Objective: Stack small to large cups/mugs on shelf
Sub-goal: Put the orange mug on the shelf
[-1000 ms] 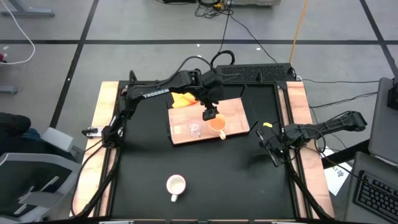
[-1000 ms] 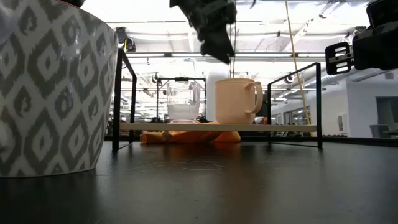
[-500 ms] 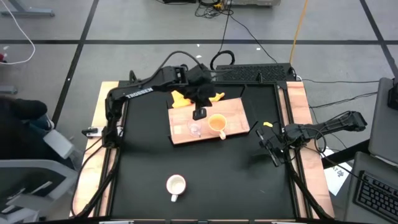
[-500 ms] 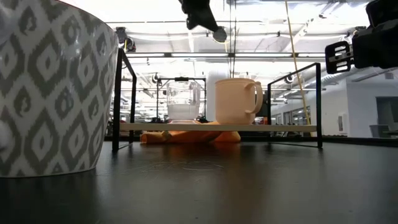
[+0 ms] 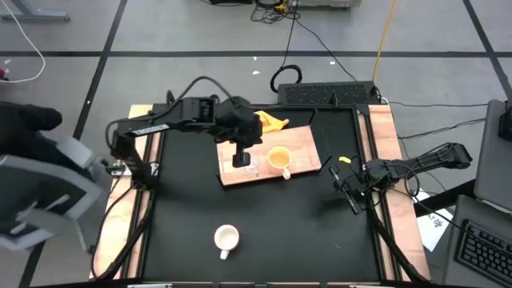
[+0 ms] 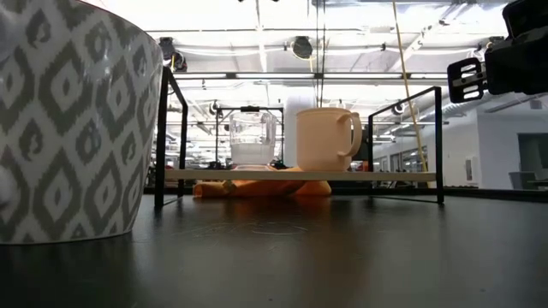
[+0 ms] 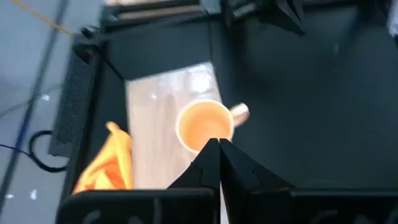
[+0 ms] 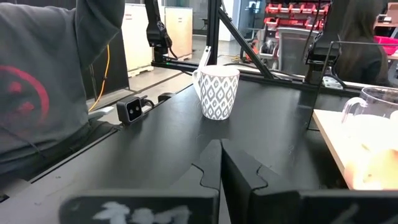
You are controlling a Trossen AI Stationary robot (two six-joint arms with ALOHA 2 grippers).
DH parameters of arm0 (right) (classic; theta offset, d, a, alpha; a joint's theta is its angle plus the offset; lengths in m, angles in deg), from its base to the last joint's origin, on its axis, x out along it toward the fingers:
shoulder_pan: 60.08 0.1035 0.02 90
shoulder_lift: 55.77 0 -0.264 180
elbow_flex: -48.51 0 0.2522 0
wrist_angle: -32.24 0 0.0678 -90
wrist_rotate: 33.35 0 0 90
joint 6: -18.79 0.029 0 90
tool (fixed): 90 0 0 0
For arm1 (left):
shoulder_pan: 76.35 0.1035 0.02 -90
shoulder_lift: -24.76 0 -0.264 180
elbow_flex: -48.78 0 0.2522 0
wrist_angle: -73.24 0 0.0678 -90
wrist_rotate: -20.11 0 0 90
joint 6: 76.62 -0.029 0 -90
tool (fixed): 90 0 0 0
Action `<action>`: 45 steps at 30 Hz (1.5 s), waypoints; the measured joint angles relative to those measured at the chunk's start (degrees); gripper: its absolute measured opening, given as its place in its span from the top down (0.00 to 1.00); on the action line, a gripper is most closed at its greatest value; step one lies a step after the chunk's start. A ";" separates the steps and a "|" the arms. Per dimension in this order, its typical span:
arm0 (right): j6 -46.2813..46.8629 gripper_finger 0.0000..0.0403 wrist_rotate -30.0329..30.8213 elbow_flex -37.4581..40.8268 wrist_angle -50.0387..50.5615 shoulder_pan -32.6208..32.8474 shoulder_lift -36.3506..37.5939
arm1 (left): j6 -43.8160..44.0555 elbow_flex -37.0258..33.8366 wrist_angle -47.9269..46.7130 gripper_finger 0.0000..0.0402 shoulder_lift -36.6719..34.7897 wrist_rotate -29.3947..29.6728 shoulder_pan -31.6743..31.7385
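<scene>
A person's grey sleeve shows past the table's left edge. The left gripper hangs above the left part of the shelf, just beside the glass cup; its fingers are pressed together and grip nothing. The shelf lies on the table's far half, near the middle. The glass cup stands on the shelf's near-left part. Just beside it to the right, the yellow mug stands upright on the shelf, its handle toward the shelf's near edge. A yellow cloth lies at the shelf's far edge, partly under it in the low view.

The white mug stands alone on the table near the near edge, somewhat left of the middle, well apart from the shelf, upright with its handle toward the near edge; its side carries a grey diamond pattern.

The right gripper waits above the table by the right edge, fingers closed tight and empty.
</scene>
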 joint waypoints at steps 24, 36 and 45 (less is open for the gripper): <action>-0.18 1.00 1.29 0.00 -1.09 0.00 -0.16 | 9.95 -69.44 56.40 1.00 -42.66 2.43 -6.21; 0.20 1.00 8.22 0.02 -9.31 -0.02 -6.73 | 10.32 -85.00 68.85 1.00 -49.29 2.60 -8.95; 0.81 1.00 16.44 -0.41 -18.62 -0.11 -18.51 | 9.70 -87.13 70.41 1.00 -50.43 2.57 -8.91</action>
